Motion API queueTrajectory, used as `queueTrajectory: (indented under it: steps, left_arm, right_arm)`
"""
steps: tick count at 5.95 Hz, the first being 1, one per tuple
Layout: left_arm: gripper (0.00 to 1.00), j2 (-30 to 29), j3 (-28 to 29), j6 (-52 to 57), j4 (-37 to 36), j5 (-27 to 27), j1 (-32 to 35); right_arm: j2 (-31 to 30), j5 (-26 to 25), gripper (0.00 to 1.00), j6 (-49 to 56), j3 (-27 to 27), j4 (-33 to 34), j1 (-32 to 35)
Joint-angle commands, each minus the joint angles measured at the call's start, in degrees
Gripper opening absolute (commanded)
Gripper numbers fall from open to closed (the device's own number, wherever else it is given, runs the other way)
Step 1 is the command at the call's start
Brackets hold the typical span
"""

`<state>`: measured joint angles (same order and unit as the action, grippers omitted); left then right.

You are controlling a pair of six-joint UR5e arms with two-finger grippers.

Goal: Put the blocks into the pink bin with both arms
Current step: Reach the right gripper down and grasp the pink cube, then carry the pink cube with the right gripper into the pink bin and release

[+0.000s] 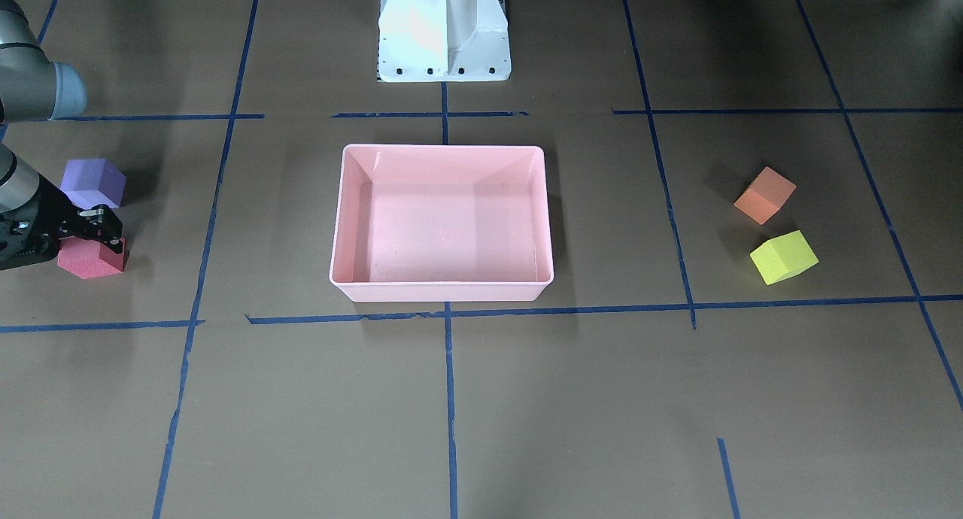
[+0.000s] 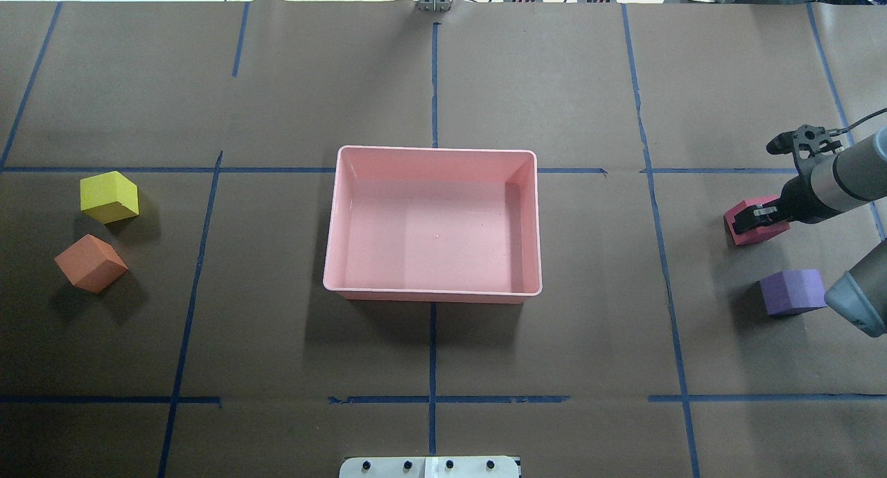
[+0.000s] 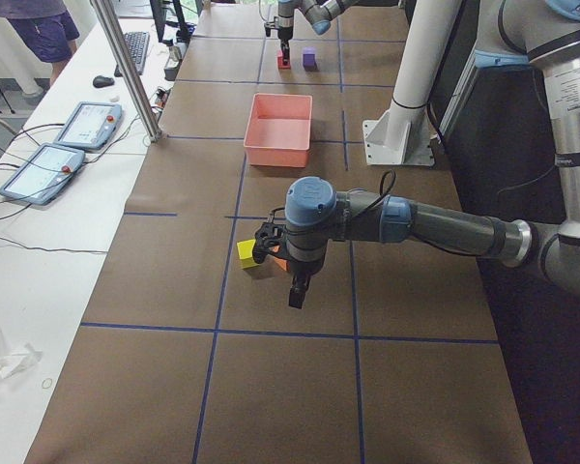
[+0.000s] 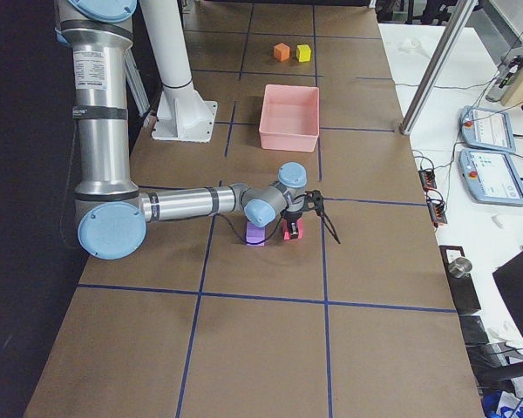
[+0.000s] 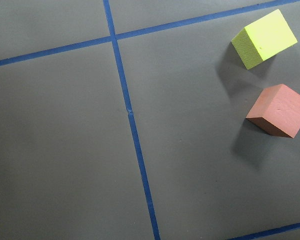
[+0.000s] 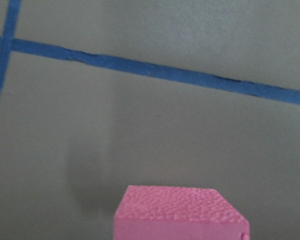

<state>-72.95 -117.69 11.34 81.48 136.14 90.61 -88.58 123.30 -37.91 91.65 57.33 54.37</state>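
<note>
Red block (image 1: 86,263) is a cube with no long axis. It sits flat on the desk (image 1: 527,399), turned a bit off the blue tape (image 1: 449,399) grid, on the robot's right and well apart from the pink bin (image 1: 444,291). Right gripper (image 1: 105,228) is down on its top, fingers at the block's sides; cannot tell if they pinch it or only straddle it. Purple block (image 1: 92,182) is just beside it, toward the robot, not touching. The bin sits mid-desk in front of the white pedestal (image 1: 444,30), long axis running side to side. Orange block (image 1: 764,195) and yellow block (image 1: 784,257) lie close together on the desk at the robot's left, both skewed. Left gripper (image 3: 297,288) hangs over the desk near them with its fingers pointing down; cannot tell if they are spread.
</note>
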Motion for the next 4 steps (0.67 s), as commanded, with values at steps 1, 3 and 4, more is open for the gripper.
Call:
queueTrajectory:
  steps: [1, 3, 4]
  left_arm:
    - [1.00, 0.00, 0.00, 0.00, -0.01, -0.09, 0.00]
    - [1.00, -0.09, 0.09, 0.00, 0.08, -0.09, -0.09]
    - [1.00, -0.52, 0.00, -0.09, 0.78, 0.00, -0.09]
  right_arm:
    - [5.48, 0.09, 0.20, -4.85, 3.44, 3.90, -0.06]
    - [20.73, -1.04, 0.21, -20.01, 4.24, 14.07, -5.90]
    - [28.12, -3.40, 0.22, -26.54, 4.33, 20.22, -8.47]
